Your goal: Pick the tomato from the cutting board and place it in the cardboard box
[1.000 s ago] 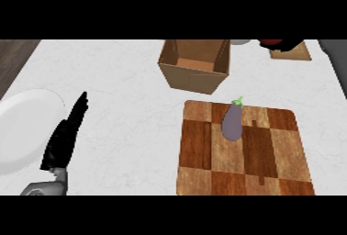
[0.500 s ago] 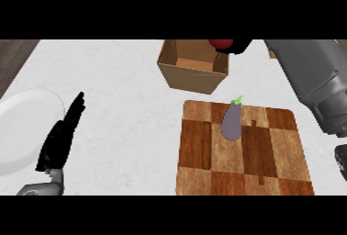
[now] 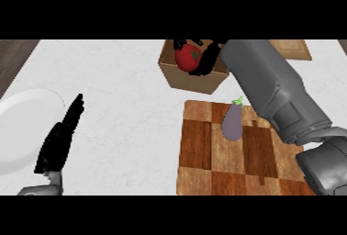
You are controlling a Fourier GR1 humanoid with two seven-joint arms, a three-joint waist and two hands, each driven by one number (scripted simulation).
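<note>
Over the open brown cardboard box, black right hand grasps round red tomato; left hand flat, released, beside white plate. Purple eggplant lies on checkered wooden cutting board.

White speckled counter — dark wooden floor at its upper-left corner.

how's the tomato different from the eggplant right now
The tomato is red and round; the eggplant is purple-grey and elongated. The tomato is held by the right hand over the cardboard box; the eggplant lies untouched on the cutting board. Both have green stems.
</note>
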